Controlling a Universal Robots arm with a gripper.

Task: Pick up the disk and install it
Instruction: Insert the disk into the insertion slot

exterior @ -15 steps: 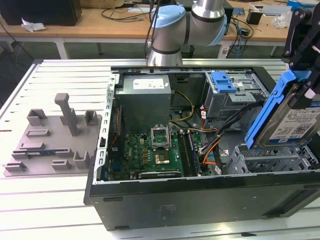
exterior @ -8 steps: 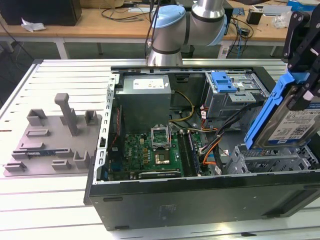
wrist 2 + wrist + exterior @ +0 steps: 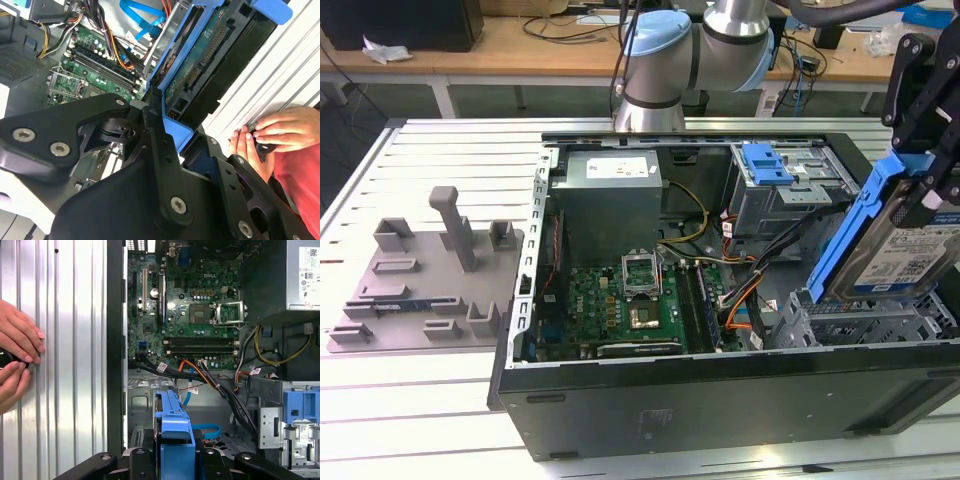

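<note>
Tool (image 3: 932, 185) clamps the disk (image 3: 910, 255); it hangs tilted above the computer case (image 3: 620, 400). Hands (image 3: 17, 337) rest on the desk (image 3: 70, 365).

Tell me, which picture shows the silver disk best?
The exterior view: the silver-grey rectangular disk shows its labelled face and blue plastic bracket. The second wrist view shows its green circuit side; the first wrist view, its bracket edge-on.

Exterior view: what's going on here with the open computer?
The robot's hand grips the blue-framed disk, holding it tilted over the drive cage at the corner of the open computer case; it isn't seated yet. In the first wrist view, a person's hands rest on the table beside the case.
</note>
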